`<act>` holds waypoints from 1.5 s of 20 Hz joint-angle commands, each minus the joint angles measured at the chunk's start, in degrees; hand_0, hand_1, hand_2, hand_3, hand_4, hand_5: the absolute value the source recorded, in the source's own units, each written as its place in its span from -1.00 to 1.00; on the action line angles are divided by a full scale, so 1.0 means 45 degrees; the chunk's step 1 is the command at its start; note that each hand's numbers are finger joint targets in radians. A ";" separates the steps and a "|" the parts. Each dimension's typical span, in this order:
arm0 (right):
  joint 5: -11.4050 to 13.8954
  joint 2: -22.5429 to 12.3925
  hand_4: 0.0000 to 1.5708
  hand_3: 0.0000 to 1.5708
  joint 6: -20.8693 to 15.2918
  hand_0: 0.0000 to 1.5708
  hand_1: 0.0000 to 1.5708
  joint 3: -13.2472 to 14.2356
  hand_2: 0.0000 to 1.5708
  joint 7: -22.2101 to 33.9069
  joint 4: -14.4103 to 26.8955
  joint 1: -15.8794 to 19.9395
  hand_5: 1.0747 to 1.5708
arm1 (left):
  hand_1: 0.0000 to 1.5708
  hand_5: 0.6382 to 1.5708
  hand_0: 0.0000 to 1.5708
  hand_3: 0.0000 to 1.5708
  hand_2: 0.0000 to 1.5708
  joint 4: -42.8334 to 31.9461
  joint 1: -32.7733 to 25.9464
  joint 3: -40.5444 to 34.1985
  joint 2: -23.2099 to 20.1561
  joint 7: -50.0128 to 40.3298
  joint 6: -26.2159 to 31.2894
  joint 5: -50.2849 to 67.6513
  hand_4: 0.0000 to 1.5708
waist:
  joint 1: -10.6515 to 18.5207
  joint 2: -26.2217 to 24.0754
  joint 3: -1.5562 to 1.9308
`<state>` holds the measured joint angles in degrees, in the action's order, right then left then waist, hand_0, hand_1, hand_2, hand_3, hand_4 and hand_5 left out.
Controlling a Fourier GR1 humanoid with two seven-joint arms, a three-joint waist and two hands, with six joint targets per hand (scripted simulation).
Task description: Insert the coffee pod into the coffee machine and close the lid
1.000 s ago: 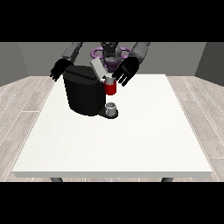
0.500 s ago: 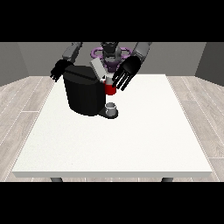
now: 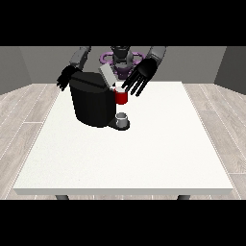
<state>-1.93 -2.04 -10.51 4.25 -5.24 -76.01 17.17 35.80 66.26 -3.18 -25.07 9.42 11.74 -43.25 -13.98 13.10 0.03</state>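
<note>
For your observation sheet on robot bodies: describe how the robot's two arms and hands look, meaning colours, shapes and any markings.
Both arms have grey, rounded casings. Each ends in a black hand with slim fingers and a thumb: the hand at the view's right and the hand at the view's left. No cables or markings can be made out.

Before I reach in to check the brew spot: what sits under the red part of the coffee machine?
A small grey cup stands on the machine's base, directly below the red part of the coffee machine. The cup's inside cannot be seen from this view.
</note>
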 commanded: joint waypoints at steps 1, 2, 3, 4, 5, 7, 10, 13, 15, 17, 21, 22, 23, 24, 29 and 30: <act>-0.0015 -0.0091 -0.46 -1.00 -0.0071 -1.00 -1.00 0.0210 -1.00 -0.0277 0.0367 0.0106 1.00 | -1.00 1.00 -1.00 -1.00 -1.00 0.0057 0.0214 -0.0189 -0.0024 -0.0332 0.0484 0.0113 -1.00 | 0.0229 -0.0268 -0.0002; 0.0235 -0.0163 -0.47 -1.00 -0.0253 -1.00 -1.00 0.0234 -1.00 -0.0440 0.0677 -0.0186 1.00 | -1.00 1.00 -1.00 -1.00 -1.00 0.0357 -0.0226 0.0081 0.0347 -0.0114 0.0357 0.0018 -1.00 | 0.0623 -0.0667 -0.0002; -0.0419 -0.0398 -0.48 -1.00 0.0357 -1.00 -1.00 0.0742 -1.00 -0.0921 0.1098 -0.0306 1.00 | -1.00 1.00 -1.00 -1.00 -1.00 0.0598 -0.0294 0.0343 0.0573 -0.0457 0.0372 -0.0203 -1.00 | 0.0692 -0.0878 0.0003; -0.0632 -0.0356 -0.54 -1.00 0.0432 -1.00 -1.00 0.0604 -1.00 -0.0084 0.0203 -0.0686 1.00 | -1.00 1.00 -1.00 -1.00 -1.00 0.0233 -0.0990 -0.0047 0.0096 0.0413 0.0368 0.0113 -1.00 | 0.0368 -0.1106 -0.0006; -0.0081 -0.0182 -0.50 -1.00 0.0078 -1.00 -1.00 0.0095 -1.00 -0.0033 -0.0123 -0.0198 1.00 | -1.00 1.00 -1.00 -1.00 -1.00 0.0134 -0.0672 -0.0316 -0.0389 0.0617 -0.0151 0.0014 -1.00 | 0.0249 -0.0382 -0.0009; -0.0238 -0.0166 -0.46 -1.00 0.0140 -1.00 -1.00 0.0330 -1.00 -0.0225 0.0376 -0.1054 1.00 | -1.00 1.00 -1.00 -1.00 -1.00 0.0327 -0.1319 -0.0214 0.0701 -0.0006 0.0606 0.0452 -1.00 | 0.0784 -0.1859 -0.0005; -0.0413 0.0222 -0.51 -1.00 0.0017 -1.00 -1.00 0.0530 -1.00 -0.0995 0.0838 -0.1621 1.00 | -1.00 1.00 -1.00 -1.00 -1.00 0.0521 -0.1684 -0.1401 0.1456 -0.0124 0.0104 0.1754 -1.00 | 0.1335 -0.2097 -0.0007; -0.0514 -0.0244 -0.45 -1.00 -0.0035 -1.00 -1.00 0.0787 -1.00 0.0106 0.0628 -0.1631 1.00 | -1.00 1.00 -1.00 -1.00 -1.00 0.0494 -0.2317 -0.2493 0.2299 0.0064 0.0249 0.3209 -0.90 | 0.1742 -0.3288 -0.0026; -0.0500 -0.0241 -0.49 -1.00 0.0110 -1.00 -1.00 0.0759 -1.00 -0.0204 0.0652 -0.2221 1.00 | -1.00 1.00 -1.00 -1.00 -1.00 0.0366 -0.3102 -0.3364 0.2939 0.0340 0.0347 0.4349 -0.67 | 0.2034 -0.3672 -0.0035; -0.0892 -0.0561 -0.49 -1.00 0.0711 -1.00 -1.00 0.1030 -1.00 -0.0493 0.0667 -0.2648 1.00 | -1.00 1.00 -1.00 -1.00 -1.00 0.0529 -0.4019 -0.3584 0.3208 0.0923 0.0234 0.4727 -1.00 | 0.2332 -0.4002 -0.0020; -0.0249 -0.0839 -0.45 -1.00 0.0592 -1.00 -1.00 0.0844 -1.00 -0.1095 0.0772 -0.3186 1.00 | -1.00 1.00 -1.00 -1.00 -1.00 0.1028 -0.5139 -0.3531 0.4145 0.1112 0.0120 0.5161 -1.00 | 0.3132 -0.4972 -0.0008; -0.0352 -0.0906 -0.55 -1.00 0.0666 -1.00 -1.00 0.0824 -1.00 -0.0565 0.0579 -0.3325 1.00 | -1.00 1.00 -1.00 -1.00 -1.00 0.1054 -0.5733 -0.3410 0.4264 0.1048 0.0388 0.5206 -1.00 | 0.3311 -0.5587 -0.0009; -0.0505 -0.1362 -0.53 -1.00 0.1153 -1.00 -1.00 0.0859 -1.00 -0.0312 0.0259 -0.3172 1.00 | -1.00 1.00 -1.00 -1.00 -1.00 0.1055 -0.5854 -0.3570 0.3998 0.0881 0.0528 0.5349 -0.76 | 0.3261 -0.5708 -0.0010; -0.0331 -0.1321 -0.50 -1.00 0.1069 -1.00 -1.00 0.0546 -1.00 0.0129 -0.0079 -0.2568 1.00 | -1.00 1.00 -1.00 -1.00 -1.00 0.0882 -0.5854 -0.3974 0.3868 0.0886 0.0696 0.5753 -0.82 | 0.3332 -0.5420 -0.0017; -0.0236 -0.1353 -0.84 -1.00 0.1671 -1.00 -1.00 -0.0350 -1.00 0.1240 -0.1397 -0.2417 1.00 | -1.00 1.00 -1.00 -1.00 -1.00 0.1158 -0.7289 -0.3833 0.4529 0.0901 0.0515 0.5990 -1.00 | 0.3378 -0.6431 -0.0015; -0.0650 -0.2038 -1.00 -1.00 0.2097 -1.00 -1.00 0.0335 -1.00 0.0964 -0.1303 -0.1678 1.00 | -1.00 1.00 -1.00 -1.00 -1.00 0.1442 -0.6818 -0.4166 0.4215 0.1029 0.0501 0.6371 -1.00 | 0.3434 -0.5555 -0.0010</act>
<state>-4.09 -8.09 -3.83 5.25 -2.45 -79.58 6.38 40.74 37.32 -20.57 -6.08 13.37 13.77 -17.02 0.48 -12.86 -0.02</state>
